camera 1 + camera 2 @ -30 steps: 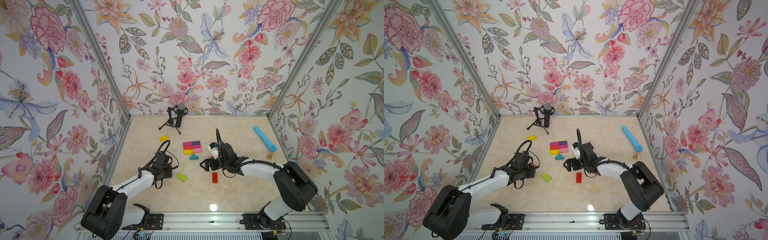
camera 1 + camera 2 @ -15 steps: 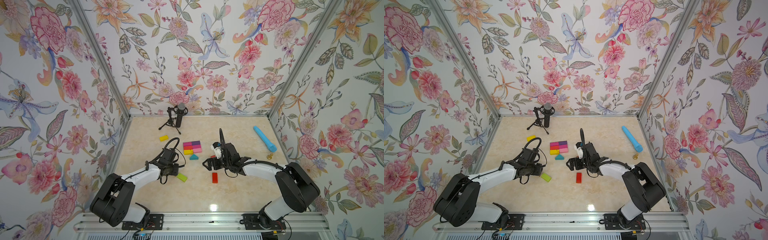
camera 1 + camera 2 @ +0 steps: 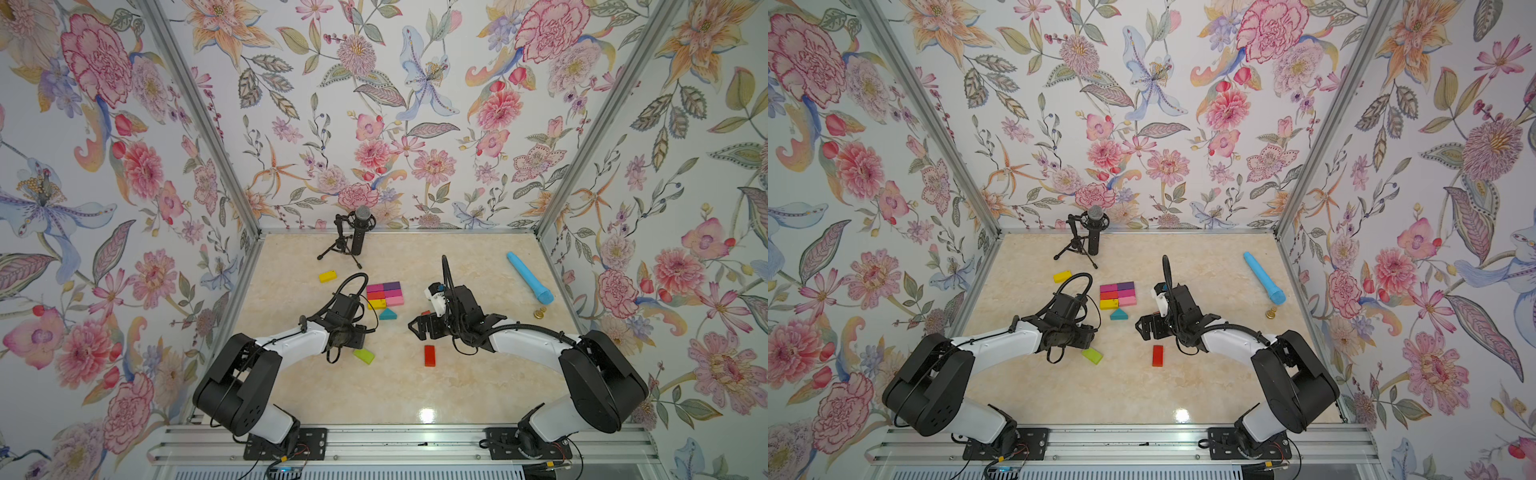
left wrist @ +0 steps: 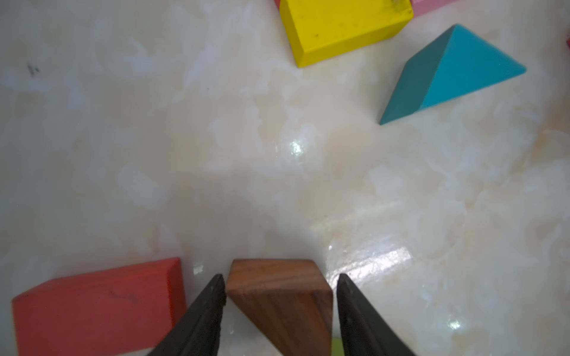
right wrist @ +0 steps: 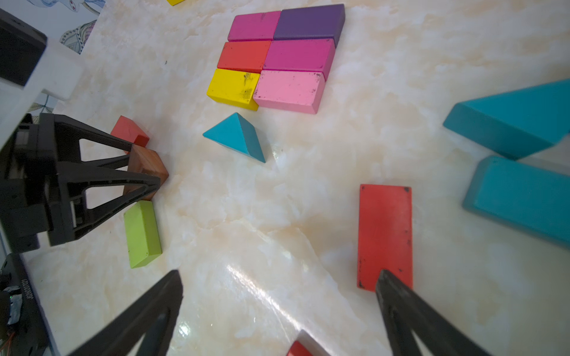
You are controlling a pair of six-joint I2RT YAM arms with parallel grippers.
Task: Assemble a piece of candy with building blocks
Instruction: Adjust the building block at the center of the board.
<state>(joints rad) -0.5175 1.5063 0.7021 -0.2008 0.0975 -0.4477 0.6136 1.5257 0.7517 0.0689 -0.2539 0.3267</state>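
**Left jaws part around the brown triangle, short of the brick patch**

Against the views of a second earlier, the left arm point(image 3: 291, 340) has swung in toward the middle of the worktop point(image 3: 457, 386), and the left jaws have widened. They now stand open on either side of the brown triangle point(image 4: 277, 296). It rests on the worktop with a thin gap at each flank, and nothing is gripped. This reads as a release, or a re-grip, short of the assembly. The green brick point(image 3: 364, 356) has not moved. The patch of six bricks point(image 3: 384, 295) lies near the brown triangle but apart from it, so the candy appears to lack its ends. The teal triangle point(image 3: 387, 314) lies just beside the patch, not touching. Farther right, the red brick point(image 3: 430, 355) lies loose. The right jaws hang wide open and empty above the worktop, unchanged.

In both top views the left wrist hides the brown triangle. Both wrist views show it, with a second red brick point(image 4: 92, 308) just beside it. Only the right wrist view shows a teal brick point(image 5: 524, 203) and a larger teal block point(image 5: 509, 123) close by the right jaws.
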